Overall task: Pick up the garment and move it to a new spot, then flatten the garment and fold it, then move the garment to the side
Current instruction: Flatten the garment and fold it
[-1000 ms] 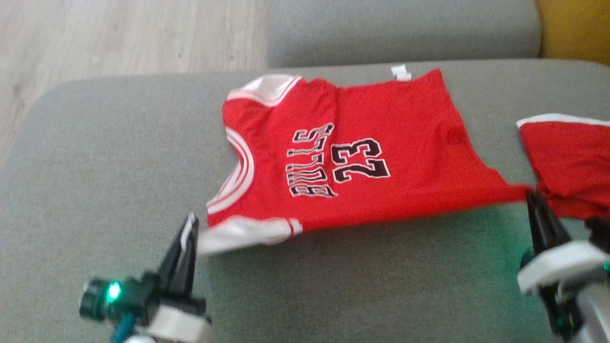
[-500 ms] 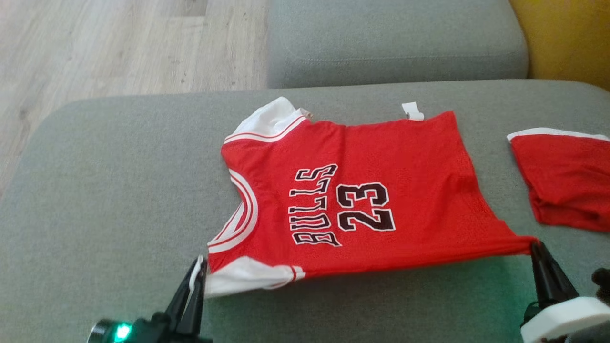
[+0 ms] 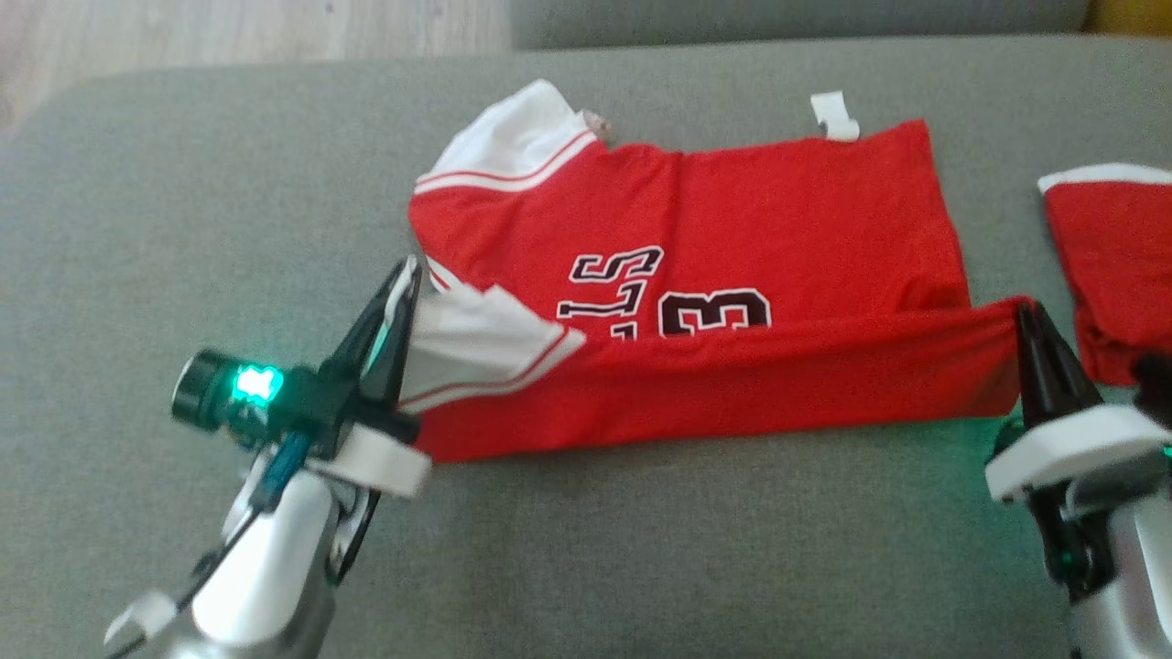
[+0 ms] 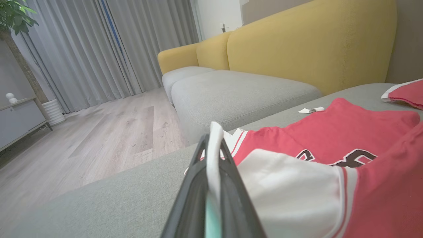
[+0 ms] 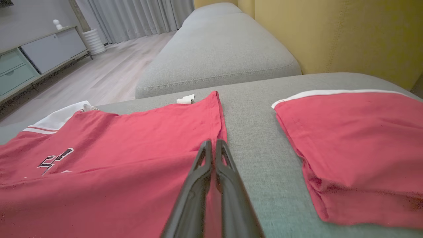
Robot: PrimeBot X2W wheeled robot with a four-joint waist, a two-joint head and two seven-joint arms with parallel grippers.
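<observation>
On the grey sofa seat [image 3: 183, 229], in the head view, a red jersey [image 3: 778, 210] lies spread out, collar end toward the left and hem toward the right. Its near edge is lifted and stretched taut between the two arms, hiding the lower part of the black lettering. The left pincer [image 3: 407, 270] is pressed together on the white shoulder trim. The right pincer [image 3: 1024, 316] is pressed together on the red hem corner. A small white label [image 3: 835, 117] sticks out at the jersey's far edge. A pair of red shorts [image 3: 1112, 256] lies just beside the hem, apart from it.

In the left wrist view, the left pincer [image 4: 212, 142] pinches a strip of white fabric between its dark fingers, with the jersey's red body to the right. Beyond are a yellow backrest [image 4: 314, 43], grey curtains [image 4: 99, 49] and a wooden floor [image 4: 99, 132].

In the right wrist view, the right pincer [image 5: 213, 145] has its fingers closed tight on red cloth at the hem. The shorts lie flat to the right across bare cushion. A low cabinet [image 5: 33, 56] stands far left.
</observation>
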